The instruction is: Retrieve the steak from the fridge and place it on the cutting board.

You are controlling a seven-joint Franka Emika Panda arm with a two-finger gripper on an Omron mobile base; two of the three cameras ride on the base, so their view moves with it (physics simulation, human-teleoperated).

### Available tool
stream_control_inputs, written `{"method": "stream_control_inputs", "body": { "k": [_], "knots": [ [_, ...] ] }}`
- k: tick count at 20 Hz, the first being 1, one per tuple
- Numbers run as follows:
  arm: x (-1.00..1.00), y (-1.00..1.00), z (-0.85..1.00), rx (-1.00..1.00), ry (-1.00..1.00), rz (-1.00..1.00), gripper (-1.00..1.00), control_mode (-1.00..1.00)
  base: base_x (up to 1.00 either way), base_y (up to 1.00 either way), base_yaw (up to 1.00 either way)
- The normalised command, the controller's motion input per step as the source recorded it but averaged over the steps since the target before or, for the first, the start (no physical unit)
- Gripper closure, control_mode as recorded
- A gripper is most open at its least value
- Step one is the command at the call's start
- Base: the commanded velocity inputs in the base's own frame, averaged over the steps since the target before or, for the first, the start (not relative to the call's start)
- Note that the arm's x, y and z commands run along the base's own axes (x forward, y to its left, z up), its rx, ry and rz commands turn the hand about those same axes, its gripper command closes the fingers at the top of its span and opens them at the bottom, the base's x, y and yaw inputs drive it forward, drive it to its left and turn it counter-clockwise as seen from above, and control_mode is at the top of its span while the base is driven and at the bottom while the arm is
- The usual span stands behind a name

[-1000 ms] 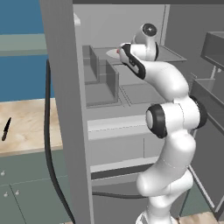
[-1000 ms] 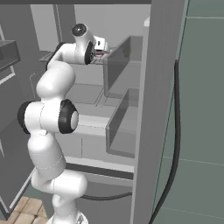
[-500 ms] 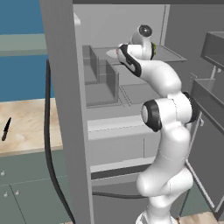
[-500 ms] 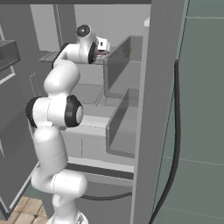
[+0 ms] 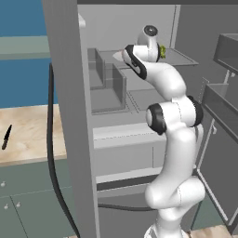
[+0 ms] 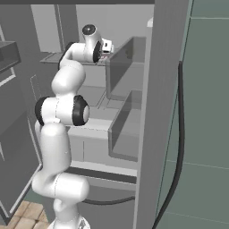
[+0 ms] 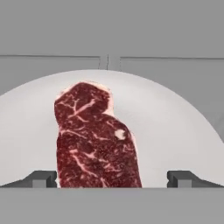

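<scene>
Directly ahead of my gripper (image 7: 111,178), the steak (image 7: 95,136) lies on a white plate (image 7: 175,131) on a fridge (image 5: 65,69) shelf. Its long axis runs away from the hand, roughly square to the line between the fingertips (image 7: 41,178). I keep the jaws spread wide, holding nothing; the near end sits between them, nearer the left-hand tip.
</scene>
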Motion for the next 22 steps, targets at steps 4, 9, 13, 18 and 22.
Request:
{"method": "stream_control_inputs", "body": {
  "k": [4, 9, 13, 18, 22],
  "knots": [
    [0.10, 0.00, -0.07, 0.00, 0.05, 0.00, -1.00, -1.00, 0.00, 0.00, 0.00],
    [0.01, 0.00, -0.03, 0.00, 0.01, 0.00, -1.00, -1.00, 0.00, 0.00, 0.00],
    [0.00, 0.00, -0.12, 0.00, 0.02, 0.00, -1.00, -1.00, 0.00, 0.00, 0.00],
    [0.03, 0.00, -0.16, 0.00, 0.00, 0.00, -1.00, -1.00, 0.00, 0.00, 0.00],
    [0.07, 0.00, -0.27, 0.00, 0.00, 0.00, -1.00, -1.00, 0.00, 0.00, 0.00]
  ]
}}
